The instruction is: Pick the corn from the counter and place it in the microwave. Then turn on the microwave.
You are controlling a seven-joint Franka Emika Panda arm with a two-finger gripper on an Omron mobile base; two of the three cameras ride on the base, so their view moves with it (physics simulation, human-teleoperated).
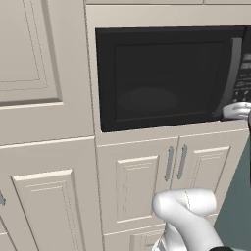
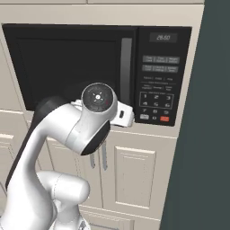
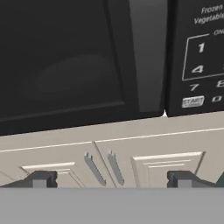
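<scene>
The corn is lying somewhere I cannot confirm: the microwave (image 2: 96, 74) door is standing shut and its dark glass is giving me only a faint round plate shape behind it, so I am judging, not seeing, that the cob may be inside. My claw (image 3: 112, 179) is standing released, jaws spread wide and gripping nothing, and it is hovering just in front of the lower edge of the door, below the grey handle (image 3: 151, 52) and left of the keypad (image 2: 160, 74).

Risks I am flagging from this position:
- I am sitting left of and below the start button (image 3: 193, 102); a straight push from here would be landing on the trim or the door frame.
- With the jaws this wide, one fingertip could be pressing a neighbouring key, or the red button (image 2: 165, 119), instead.
- The cabinet doors (image 3: 144, 164) beneath are lying close under my fingertips (image 3: 41, 179); dropping any lower would be scraping them.
- If the corn is not inside, I would be starting the oven empty.
</scene>
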